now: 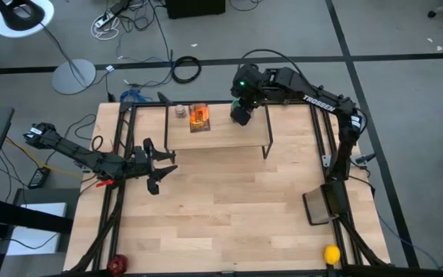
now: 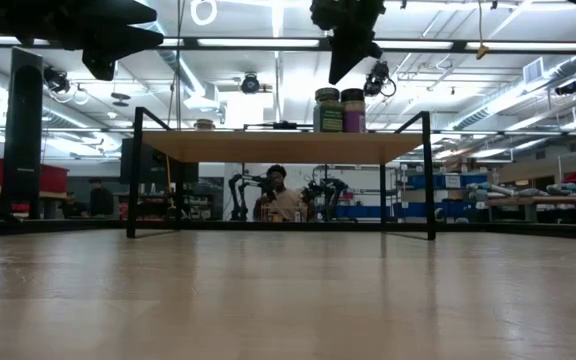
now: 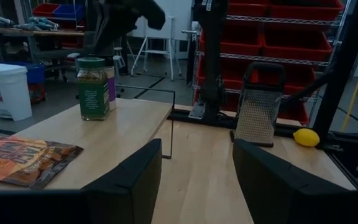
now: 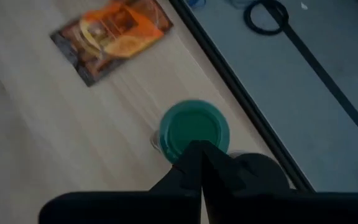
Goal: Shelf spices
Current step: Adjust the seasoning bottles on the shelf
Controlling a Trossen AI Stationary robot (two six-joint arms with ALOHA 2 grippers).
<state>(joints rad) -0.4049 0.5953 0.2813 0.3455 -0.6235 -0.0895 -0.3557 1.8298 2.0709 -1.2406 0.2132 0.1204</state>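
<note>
The shelf stands at the table's far middle on thin black legs. On its board lie the brown-orange packet and a tiny pale-capped jar. The green-lidded jar and the dark-lidded purple-labelled jar stand side by side near its right end. My right gripper hangs shut just above these two jars, slanting down, over the green lid and the dark lid; it touches neither. My left gripper waits open and level, left of the shelf, with nothing between its fingers.
A metal grater leans at the table's right side by the right arm's base, with a yellow lemon at the near right corner. A red object sits at the near left corner. A person sits beyond the table.
</note>
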